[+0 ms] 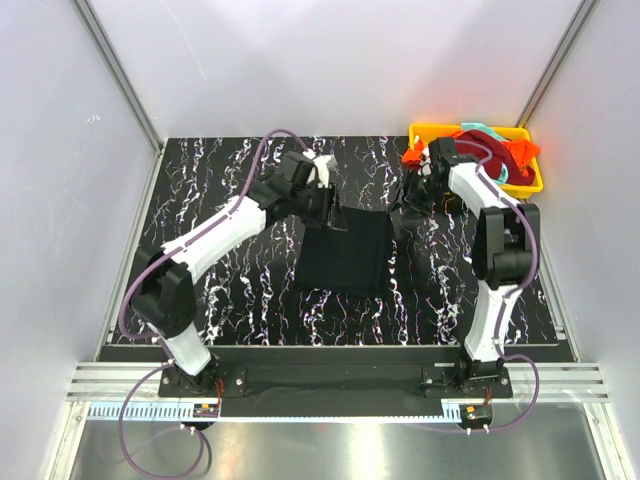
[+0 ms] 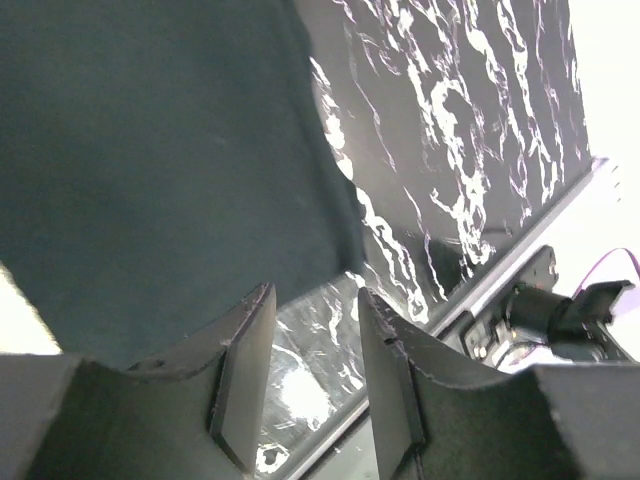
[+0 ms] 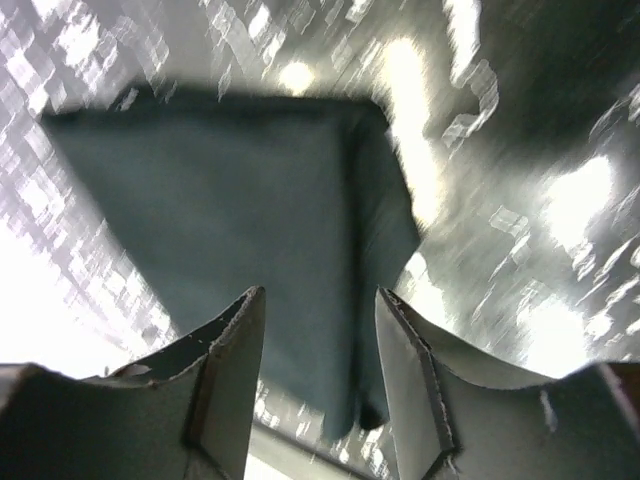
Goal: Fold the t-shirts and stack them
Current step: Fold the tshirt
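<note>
Left pincer (image 2: 313,295) and right pincer (image 3: 320,295), jaws apart and empty, hover over far corners of the black t-shirt (image 1: 345,255), seemingly poised to fold.

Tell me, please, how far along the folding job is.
Not done yet: the black tee lies mid-table. In hand: left tool and right tool, both open, hover near its far corners. Left: red tee, orange tee and teal tee, bunched in the yellow tray; no stack yet.

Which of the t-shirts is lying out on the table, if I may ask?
The black t-shirt; the other t-shirts are heaped in the yellow tray.
</note>
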`<state>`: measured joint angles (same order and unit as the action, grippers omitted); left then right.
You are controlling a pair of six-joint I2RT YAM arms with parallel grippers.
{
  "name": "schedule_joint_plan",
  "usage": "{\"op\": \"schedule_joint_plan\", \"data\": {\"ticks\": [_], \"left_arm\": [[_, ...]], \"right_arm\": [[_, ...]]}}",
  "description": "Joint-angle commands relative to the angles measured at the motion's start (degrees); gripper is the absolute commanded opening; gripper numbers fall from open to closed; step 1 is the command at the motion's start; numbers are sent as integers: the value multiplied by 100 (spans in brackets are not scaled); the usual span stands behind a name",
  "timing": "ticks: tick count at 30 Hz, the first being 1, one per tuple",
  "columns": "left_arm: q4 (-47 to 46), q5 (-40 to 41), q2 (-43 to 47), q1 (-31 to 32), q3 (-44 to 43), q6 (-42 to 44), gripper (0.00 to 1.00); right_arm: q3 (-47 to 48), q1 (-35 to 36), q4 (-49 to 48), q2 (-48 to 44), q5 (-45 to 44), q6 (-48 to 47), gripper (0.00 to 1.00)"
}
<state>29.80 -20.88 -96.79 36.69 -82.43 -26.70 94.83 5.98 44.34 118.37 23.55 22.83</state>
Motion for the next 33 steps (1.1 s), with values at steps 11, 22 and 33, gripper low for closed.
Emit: {"op": "schedule_joint_plan", "data": {"ticks": [11, 22, 33], "left_arm": [[-1433, -2139, -1771, -1225, -430, 595, 38], [-2338, -2930, -3336, -1753, -940, 350, 36], [-2374, -3114, -4021, -2025, -2030, -63, 38]], "right_arm": [[-1712, 922, -1321, -815, 2558, 442, 33], [-3628, 502, -2016, -552, 2488, 336, 13], [-4174, 132, -2096, -780, 2356, 486, 15]]}}
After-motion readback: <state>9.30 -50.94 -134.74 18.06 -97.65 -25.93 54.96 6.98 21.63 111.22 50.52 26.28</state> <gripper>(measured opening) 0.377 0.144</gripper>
